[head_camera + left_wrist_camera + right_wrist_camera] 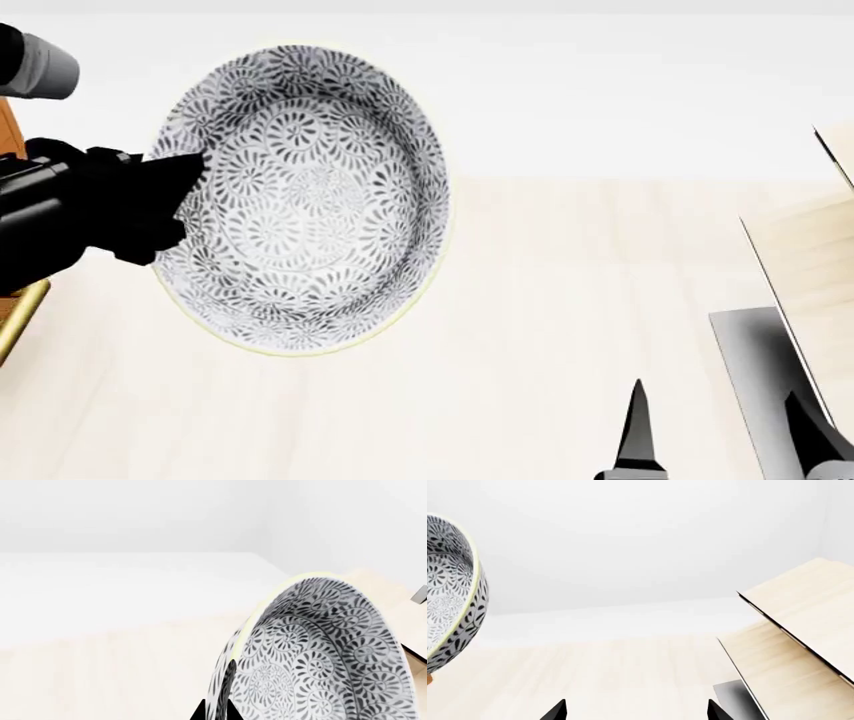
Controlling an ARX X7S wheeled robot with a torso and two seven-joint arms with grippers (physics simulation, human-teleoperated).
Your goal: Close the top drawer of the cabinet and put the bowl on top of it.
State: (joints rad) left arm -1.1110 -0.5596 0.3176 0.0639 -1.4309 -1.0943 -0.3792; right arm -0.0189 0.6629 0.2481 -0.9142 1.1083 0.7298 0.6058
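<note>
The bowl point(310, 195), white with a dense grey floral pattern, hangs above the table, tipped on its side with its inside facing the head camera. My left gripper point(180, 195) is shut on its left rim; in the left wrist view the rim point(220, 700) runs between the two dark fingertips, with the bowl point(320, 650) filling the view beside them. Of the cabinet point(8, 130) only a reddish-brown sliver and a brass strip point(19, 320) show at the head view's left edge. The top drawer is out of view. My right gripper point(721, 425) is open and holds nothing, low at the right, far from the bowl point(450, 590).
A pale light-wood rack point(807, 250) with a dark grey base point(754, 370) stands at the right, close to my right gripper's fingers. It also shows in the right wrist view as slanted pale boards point(800, 630). The pale wooden tabletop point(534, 330) ends at a white wall behind.
</note>
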